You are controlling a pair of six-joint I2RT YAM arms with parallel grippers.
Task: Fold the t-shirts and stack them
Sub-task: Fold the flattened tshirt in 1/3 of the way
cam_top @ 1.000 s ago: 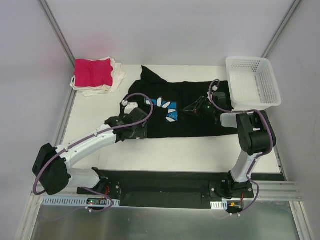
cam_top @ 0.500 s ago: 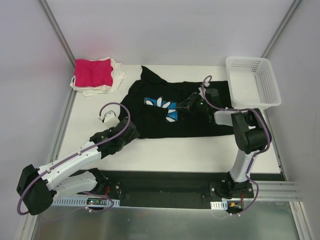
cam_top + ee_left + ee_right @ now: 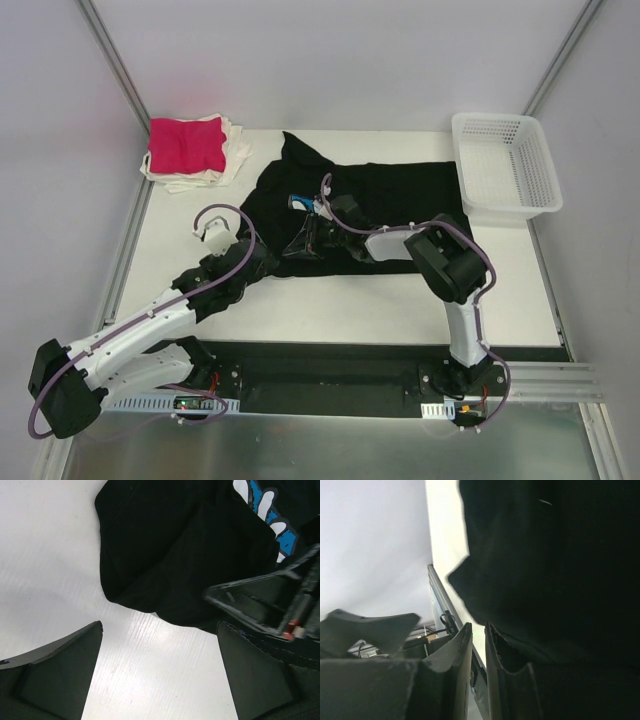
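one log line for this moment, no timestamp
task: fold black t-shirt | left gripper: open, above table | right gripper: shut, above black t-shirt

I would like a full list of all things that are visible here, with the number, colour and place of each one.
black t-shirt: one, black, middle of the table, partly folded over
print: one, blue and white, on the black t-shirt, mostly hidden
pink t-shirt: one, magenta-pink, folded, top of the far left pile
white t-shirts: number unclear, cream-white, under the pink one
basket: one, white mesh, far right corner
table: one, white
left arm: white and black, by the shirt's near left edge; jaws open, holding nothing
right arm: white and black, reaching left over the shirt; jaws closed, holding nothing
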